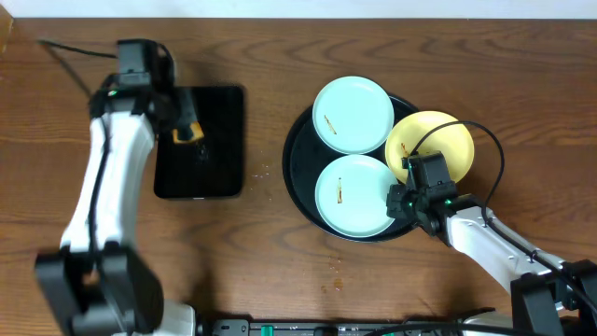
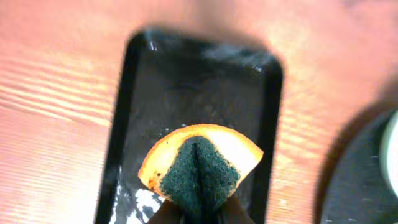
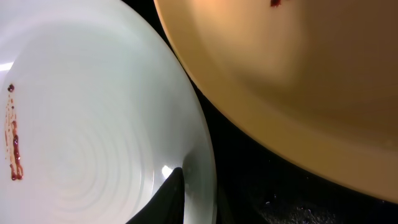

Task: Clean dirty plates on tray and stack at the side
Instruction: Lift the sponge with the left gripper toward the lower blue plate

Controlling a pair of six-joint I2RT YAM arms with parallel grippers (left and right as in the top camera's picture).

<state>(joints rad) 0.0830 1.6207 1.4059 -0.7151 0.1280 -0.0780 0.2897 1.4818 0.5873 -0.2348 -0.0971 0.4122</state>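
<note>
- Left gripper (image 1: 187, 132): clamped on a folded sponge (image 2: 199, 165), green scouring face toward the wrist camera, yellow foam arching over the top, crease running 12 to 6 in that view.
- Held above the rectangular black tray (image 1: 216, 140), near its 10 o'clock corner; clear of the tray floor.
- Left arm: reaching from the 7 o'clock corner of the table (image 1: 261, 271) toward 12, wrist bent toward 3 over the rectangular tray, whose long axis runs 12 to 6.
- Right gripper (image 1: 411, 191): at the 3 o'clock rim of the near mint-blue plate (image 1: 359, 201); one dark finger (image 3: 173, 198) lying over that rim, the other hidden, so grasp or release cannot be told.
- Right arm: stretched from the 5 o'clock corner toward 10.
- Near mint-blue plate: at 6 o'clock in the round black tray (image 1: 297, 159), brown smear running 12 to 6.
- Second mint-blue plate (image 1: 359, 107): at 12 o'clock in the tray, short slanted smear left of centre.
- Yellow plate (image 1: 443, 140): at 3 o'clock, overhanging the tray rim, small reddish spot near its 9 o'clock edge.
</note>
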